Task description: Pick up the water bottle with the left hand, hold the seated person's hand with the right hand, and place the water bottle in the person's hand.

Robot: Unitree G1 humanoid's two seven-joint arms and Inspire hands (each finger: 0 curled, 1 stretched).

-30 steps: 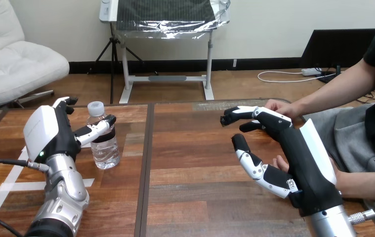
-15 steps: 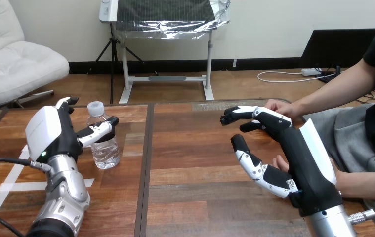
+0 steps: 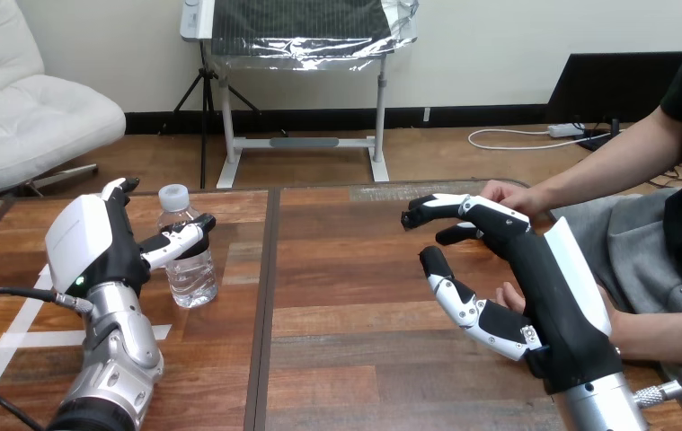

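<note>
Head view: the water bottle (image 3: 191, 274) — clear, white-capped, its fill hard to tell — stands upright at 9 o'clock on the surface (image 3: 355, 359). The left hand (image 3: 94, 247) sits at the bottle's 9 o'clock, thumb laid across its front, fingers straight and not closed. At 3 o'clock the right hand (image 3: 535, 269) hangs over the person's nearer hand (image 3: 508, 296), fingers loosely spread, gripping nothing; the person's farther hand (image 3: 505, 192) lies at its 12 o'clock. Since a second ago the left hand has only opened slightly — the bottle and the right hand are unmoved.
</note>
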